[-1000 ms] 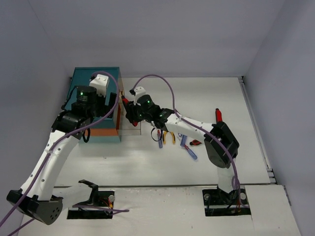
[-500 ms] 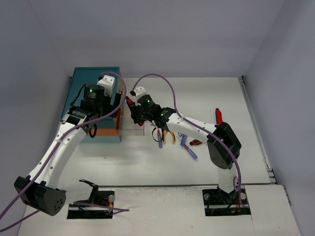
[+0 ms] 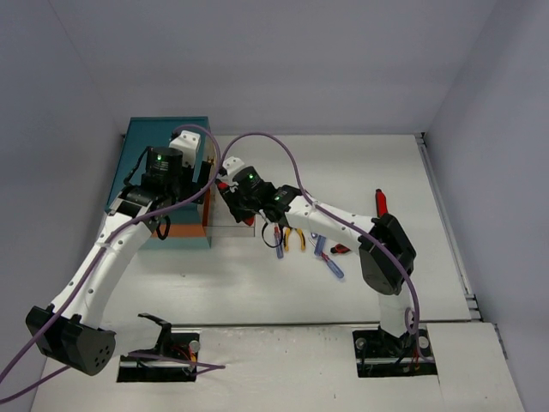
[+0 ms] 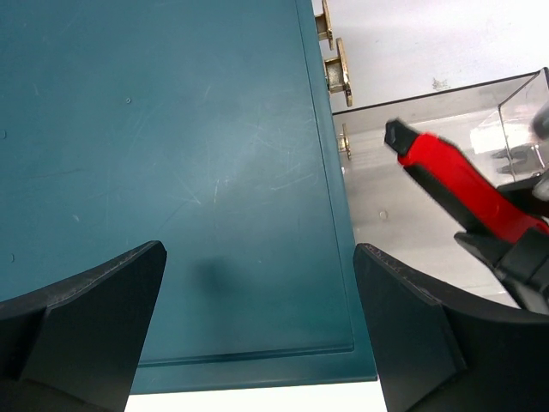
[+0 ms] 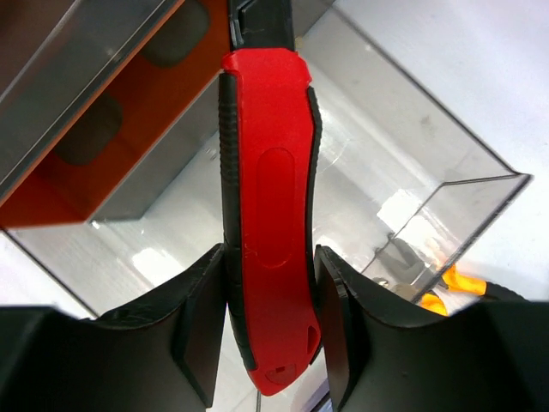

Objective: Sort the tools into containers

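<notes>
**Cutter (image 5: pixel 262 112) being held over open drawer (image 5: pixel 403 146) beside teal chest (image 4: pixel 171 154)**

At the far left, the chest's flat, scuffed top is being shown close only by the left wrist camera. The left gripper (image 4: pixel 257 287) is being held over that top with its fingers spread wide and nothing between them. Whether they are touching the surface cannot be told. Brass knobs (image 4: pixel 336 73) are being shown along the chest's right edge in this view. From overhead they are too small to be made out.

Just right of the chest, the clear drawer is being shown pulled out. The grip itself is being shown by both wrist cameras: the cutter's red-and-black handle is being pinched between the fingers of the right gripper (image 5: pixel 268 257), above the drawer's inside. From overhead, this pinch is being hidden by the wrist. The cutter's far end is being cut off at the top edge of the right wrist view.

Further right, loose tools are being shown on the table (image 3: pixel 257 283) by the overhead camera: blue-handled screwdrivers (image 3: pixel 279 242), orange-handled pliers (image 3: pixel 296 239) and a small red-and-black tool (image 3: pixel 340 249). A red tool (image 3: pixel 380 202) is being partly hidden behind the right arm.
</notes>
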Robot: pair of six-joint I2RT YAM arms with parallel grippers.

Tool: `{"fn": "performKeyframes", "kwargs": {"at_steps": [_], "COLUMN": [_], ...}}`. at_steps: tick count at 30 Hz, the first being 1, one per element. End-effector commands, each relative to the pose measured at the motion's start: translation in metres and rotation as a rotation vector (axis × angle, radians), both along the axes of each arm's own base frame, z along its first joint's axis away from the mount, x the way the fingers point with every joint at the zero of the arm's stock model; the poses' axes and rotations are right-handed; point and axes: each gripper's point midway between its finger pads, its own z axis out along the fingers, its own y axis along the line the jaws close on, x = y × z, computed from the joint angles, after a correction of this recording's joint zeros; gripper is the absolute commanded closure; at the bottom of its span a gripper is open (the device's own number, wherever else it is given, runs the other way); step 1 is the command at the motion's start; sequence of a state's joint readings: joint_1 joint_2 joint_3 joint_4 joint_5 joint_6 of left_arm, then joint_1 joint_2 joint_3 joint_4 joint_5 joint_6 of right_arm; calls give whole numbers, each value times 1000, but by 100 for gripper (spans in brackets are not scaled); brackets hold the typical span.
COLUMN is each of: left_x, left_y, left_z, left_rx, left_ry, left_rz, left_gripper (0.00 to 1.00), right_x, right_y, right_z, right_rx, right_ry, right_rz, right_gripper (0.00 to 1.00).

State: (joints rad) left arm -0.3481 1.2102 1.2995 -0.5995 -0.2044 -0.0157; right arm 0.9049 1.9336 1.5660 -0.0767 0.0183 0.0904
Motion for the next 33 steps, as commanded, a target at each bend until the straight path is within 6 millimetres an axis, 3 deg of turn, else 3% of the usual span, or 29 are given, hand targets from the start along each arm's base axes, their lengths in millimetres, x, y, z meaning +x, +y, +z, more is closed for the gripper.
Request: {"fn": "performKeyframes", "kwargs": {"at_steps": [1, 7, 10, 12, 15, 18, 19, 23, 25, 28, 31, 33], "left_x": [9, 8, 8, 6, 3, 0, 0, -3, -6, -10, -13, -13], "left_y": [-3, -5, -6, -6, -6, -8, -9, -15, -16, -17, -18, -19], "left_z": [36, 47, 52, 60, 70, 74, 74, 73, 72, 69, 67, 65], "left_rx": [-37, -49, -57, -62, -71, -81, -85, -98, -105, -107, -105, -103], "left_ry": [-114, -134, -141, -154, -172, -176, -175, -164, -155, -142, -134, -128], "left_rz": [9, -1, -9, -13, -18, -32, -37, -60, -66, -74, -82, -87], "left_gripper": [11, 11, 11, 11, 11, 11, 11, 11, 11, 11, 11, 11], "right_x": [1, 11, 14, 21, 44, 69, 75, 72, 65, 59, 61, 66], "right_y": [17, 1, -7, -24, -79, -174, -212, -312, -360, -408, -437, -446], "right_z": [39, 69, 81, 92, 98, 98, 83, 63, 42, 9, -22, -37], "right_rx": [45, 54, 68, 85, 74, 69, 28, -2, -29, -63, -75, -70], "right_ry": [-68, -138, -151, -160, -178, -183, -173, -140, -102, -23, 68, 114], "right_rz": [70, 16, -7, -60, -235, -503, -603, -858, -981, -1090, -1152, -1168], "right_gripper": [55, 39, 37, 37, 37, 38, 38, 39, 39, 39, 39, 38]}}
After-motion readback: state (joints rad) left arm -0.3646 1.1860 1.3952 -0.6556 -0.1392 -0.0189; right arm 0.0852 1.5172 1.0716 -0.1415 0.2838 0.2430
